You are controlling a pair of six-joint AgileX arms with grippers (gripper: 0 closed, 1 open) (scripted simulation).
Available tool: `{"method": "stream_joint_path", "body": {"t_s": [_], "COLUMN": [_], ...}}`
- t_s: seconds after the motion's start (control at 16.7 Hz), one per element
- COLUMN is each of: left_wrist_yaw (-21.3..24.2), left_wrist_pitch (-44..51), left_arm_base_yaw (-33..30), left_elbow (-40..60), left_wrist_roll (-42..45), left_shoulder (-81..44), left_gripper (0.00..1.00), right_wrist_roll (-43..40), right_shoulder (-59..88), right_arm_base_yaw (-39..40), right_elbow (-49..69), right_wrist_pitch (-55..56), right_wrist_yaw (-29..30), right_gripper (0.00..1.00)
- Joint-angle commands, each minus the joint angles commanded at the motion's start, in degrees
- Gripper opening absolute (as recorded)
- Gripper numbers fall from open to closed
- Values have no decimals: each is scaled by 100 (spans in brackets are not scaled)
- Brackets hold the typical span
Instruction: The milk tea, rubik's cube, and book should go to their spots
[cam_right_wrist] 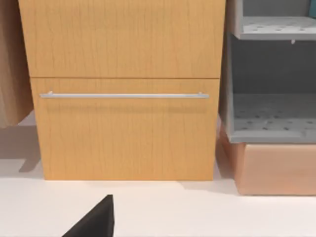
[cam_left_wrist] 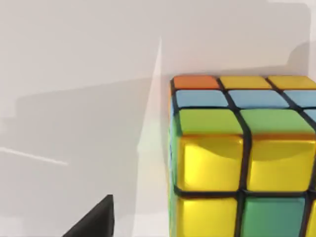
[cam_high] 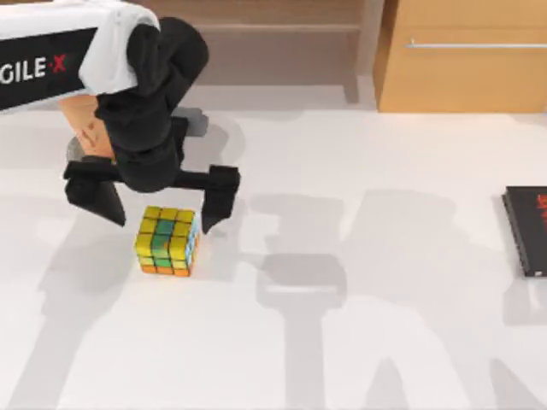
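My left gripper point(cam_high: 154, 201) hangs over the left part of the table point(cam_high: 359, 342), its two black fingers point(cam_high: 219, 195) spread wide apart. The rubik's cube point(cam_high: 167, 241) sits on the tabletop just in front of the gap between them, and neither finger touches it in the top view. From my left wrist camera the cube point(cam_left_wrist: 242, 163) looms close: yellow, green, light-blue and one orange square, with its far side cut off at the frame edge. One dark fingertip point(cam_left_wrist: 96, 221) pokes in at the lower edge, apart from the cube.

Behind my left arm a patch of orange-tan point(cam_high: 85, 126) peeks out beside the wrist; it may be the milk tea, but the arm hides most of it and I cannot be sure.

At the table's right edge lies a black book with red lettering point(cam_high: 525, 229), partly cut off.

My right wrist camera faces a wooden cabinet point(cam_right_wrist: 123, 89) with a long metal handle point(cam_right_wrist: 123, 95) and a grey shelf unit point(cam_right_wrist: 271, 98) beside it. One dark fingertip point(cam_right_wrist: 96, 221) shows there; I cannot tell how that gripper stands.
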State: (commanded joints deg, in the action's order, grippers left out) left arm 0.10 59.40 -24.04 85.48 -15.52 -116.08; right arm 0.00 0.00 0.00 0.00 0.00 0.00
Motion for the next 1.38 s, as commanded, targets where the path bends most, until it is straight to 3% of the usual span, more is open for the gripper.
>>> {"method": "stream_joint_path", "body": {"t_s": [0.42, 1.2, 1.38], "left_wrist_yaw": [1, 1, 1], "left_wrist_pitch": [-436, -436, -436], "left_arm_base_yaw": [-4, -4, -4], "left_elbow": [-310, -310, -310], "left_wrist_roll": [-2, -2, -2], "left_shoulder": [-125, -125, -125], "left_gripper": [100, 2, 0], "right_wrist_roll": [0, 0, 0], "right_shoulder": [0, 0, 0], "right_arm_base_yaw": [0, 0, 0], "right_elbow": [0, 0, 0], "right_wrist_pitch": [0, 0, 0], "right_wrist_yaw": [0, 0, 0], "right_gripper": [100, 100, 100]}}
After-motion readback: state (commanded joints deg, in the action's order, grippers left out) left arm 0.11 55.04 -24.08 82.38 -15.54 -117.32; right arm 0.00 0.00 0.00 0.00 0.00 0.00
